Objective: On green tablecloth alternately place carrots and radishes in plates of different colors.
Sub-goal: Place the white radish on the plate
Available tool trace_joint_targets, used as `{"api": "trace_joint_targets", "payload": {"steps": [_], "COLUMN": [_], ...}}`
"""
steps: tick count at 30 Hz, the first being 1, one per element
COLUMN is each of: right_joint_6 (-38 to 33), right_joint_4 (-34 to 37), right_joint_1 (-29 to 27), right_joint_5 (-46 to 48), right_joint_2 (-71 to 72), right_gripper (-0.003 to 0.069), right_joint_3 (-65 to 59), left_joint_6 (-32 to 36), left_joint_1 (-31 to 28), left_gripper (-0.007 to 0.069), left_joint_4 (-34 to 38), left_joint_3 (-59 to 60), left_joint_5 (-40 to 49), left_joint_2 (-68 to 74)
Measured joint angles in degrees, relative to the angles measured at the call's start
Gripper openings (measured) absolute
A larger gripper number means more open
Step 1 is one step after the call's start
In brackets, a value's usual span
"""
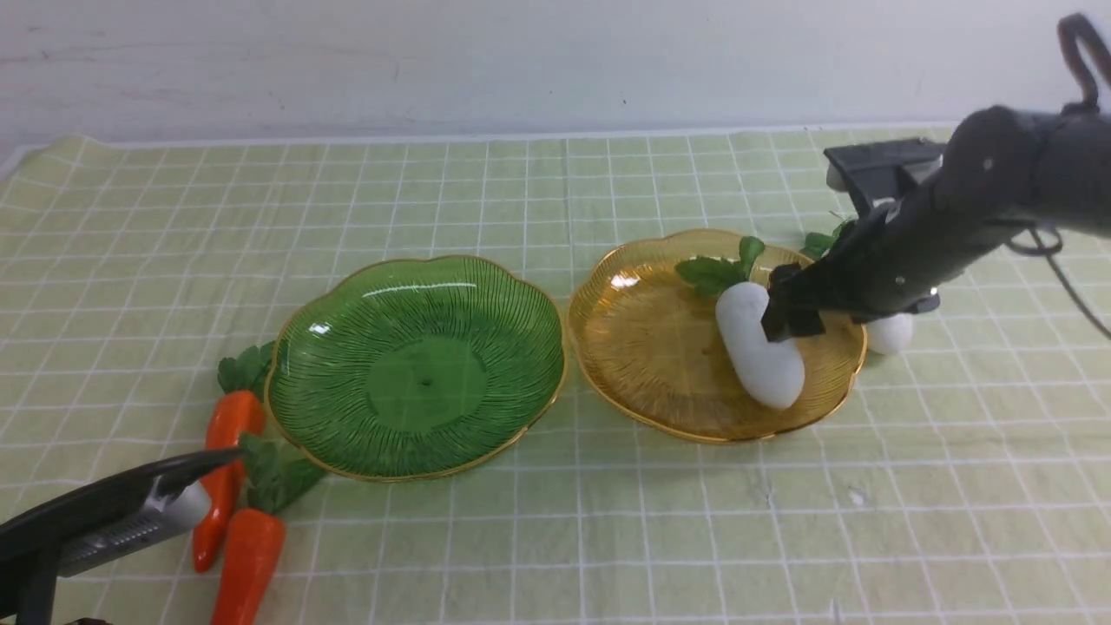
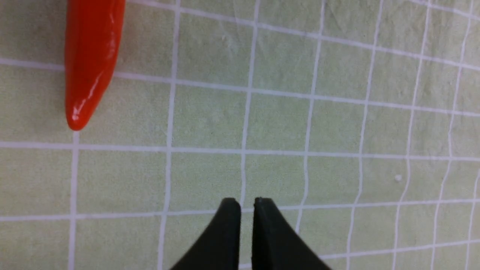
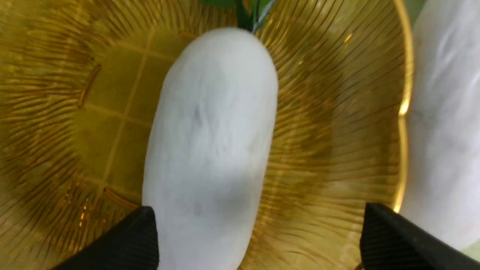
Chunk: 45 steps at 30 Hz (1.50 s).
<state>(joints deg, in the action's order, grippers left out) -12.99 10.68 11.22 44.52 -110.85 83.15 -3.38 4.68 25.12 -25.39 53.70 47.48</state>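
Nearest the camera, the left hand (image 1: 227,455) hangs low over the green tablecloth (image 1: 608,521), off the near-left edge of the green plate (image 1: 417,365). Its two fingers are drawn together with only a sliver between them and nothing in it.

Both carrots lie just left of that plate, and neither is in a plate yet. The nearer carrot (image 1: 250,560) points its tip toward the camera and its leaves toward the plate's rim. The second carrot (image 1: 230,425) lies just beyond it, nearly parallel, with its leafy top against the plate's left edge. In the front view the left hand crosses over its middle. In the left wrist view an orange tip shows ahead of the fingertips and off to one side, not between them; I cannot tell which carrot it belongs to.

The green plate is empty. The left arm is much the nearer one to the carrots, so a carrot pick would fall to it. The fingers would first have to spread and move over to straddle the carrot across its long near-to-far axis.

Right of the green plate, almost rim to rim, sits the amber plate (image 1: 660,382). A radish (image 1: 764,360) lies in it, leaves pointing away. The right hand (image 1: 785,312) hovers over its far end, fingers wide apart, gripping nothing. Farther right, just outside the amber rim, the other radish (image 1: 892,334) lies on the cloth, mostly hidden by the arm.
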Motion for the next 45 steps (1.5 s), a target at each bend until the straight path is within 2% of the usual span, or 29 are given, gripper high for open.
{"api": "trace_joint_targets", "payload": {"steps": [4, 7, 9, 16, 27, 32, 43, 45], "right_joint_6": [4.59, 8.2, 13.9, 25.23, 30.04, 35.63, 36.5, 36.55], "right_joint_4": [-8.13, -11.73, -14.7, -16.44, -16.44, -16.44, -16.89, -16.89], "right_joint_1": [0.0, -0.39, -1.52, -4.63, -5.22, -6.0, -6.32, -6.39], "right_joint_5": [2.53, 1.13, -2.67, -12.87, -19.5, -20.3, -19.95, -19.52], "right_joint_2": [0.0, 0.0, -0.23, -5.47, -13.07, -14.08, -15.91, -15.98], "right_gripper": [0.0683, 0.0676, 0.0661, 0.0609, 0.057, 0.0569, 0.0562, 0.0528], "right_joint_3": [5.55, 6.67, 6.75, 6.99, 6.99, 7.04, 7.18, 7.18], "left_joint_6": [0.0, 0.0, 0.0, 0.0, 0.0, 0.0, 0.0, 0.0], "left_joint_1": [0.0, 0.0, 0.0, 0.0, 0.0, 0.0, 0.0, 0.0], "left_gripper": [0.0034, 0.0034, 0.0034, 0.0034, 0.0034, 0.0034, 0.0034, 0.0034], "left_joint_4": [0.0, 0.0, 0.0, 0.0, 0.0, 0.0, 0.0, 0.0], "left_joint_3": [0.0, 0.0, 0.0, 0.0, 0.0, 0.0, 0.0, 0.0], "left_joint_5": [0.0, 0.0, 0.0, 0.0, 0.0, 0.0, 0.0, 0.0], "left_joint_2": [0.0, 0.0, 0.0, 0.0, 0.0, 0.0, 0.0, 0.0]}}
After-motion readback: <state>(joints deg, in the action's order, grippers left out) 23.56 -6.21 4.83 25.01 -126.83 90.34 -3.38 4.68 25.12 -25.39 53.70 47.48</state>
